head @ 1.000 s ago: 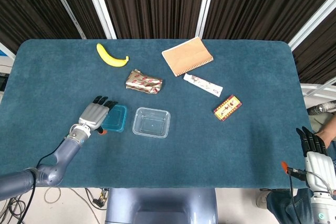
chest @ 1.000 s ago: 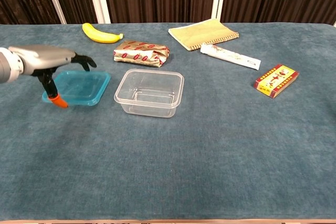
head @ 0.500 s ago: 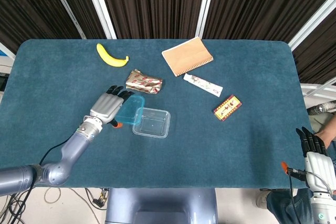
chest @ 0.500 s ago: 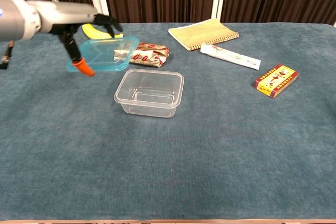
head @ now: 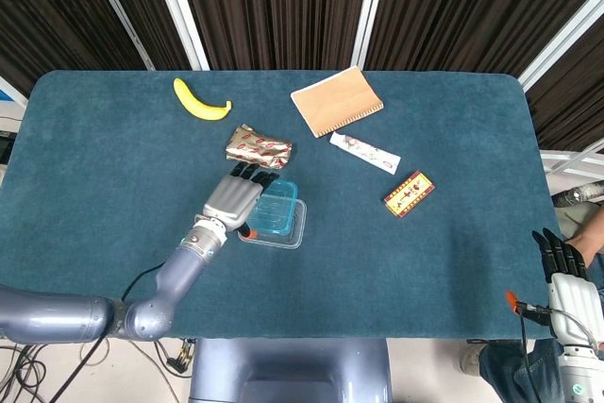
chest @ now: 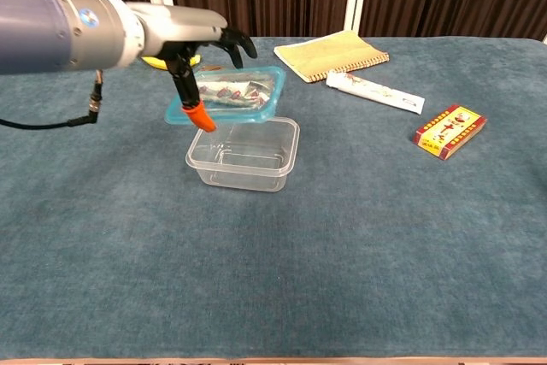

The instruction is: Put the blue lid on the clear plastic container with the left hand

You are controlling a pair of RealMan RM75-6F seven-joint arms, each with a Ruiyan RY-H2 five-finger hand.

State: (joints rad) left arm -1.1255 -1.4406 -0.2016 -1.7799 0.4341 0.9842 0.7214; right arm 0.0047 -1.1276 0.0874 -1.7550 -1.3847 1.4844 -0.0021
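The table point(head: 434, 261) wore a matt, napped teal cloth. The clear plastic container point(chest: 244, 156) was glossy and see-through; the blue lid point(chest: 248, 96) was translucent, smooth plastic. Near frame centre a packet point(head: 259, 147) looked like crinkled shiny foil. The notebook point(head: 336, 101) at upper centre had a matt tan paper cover.
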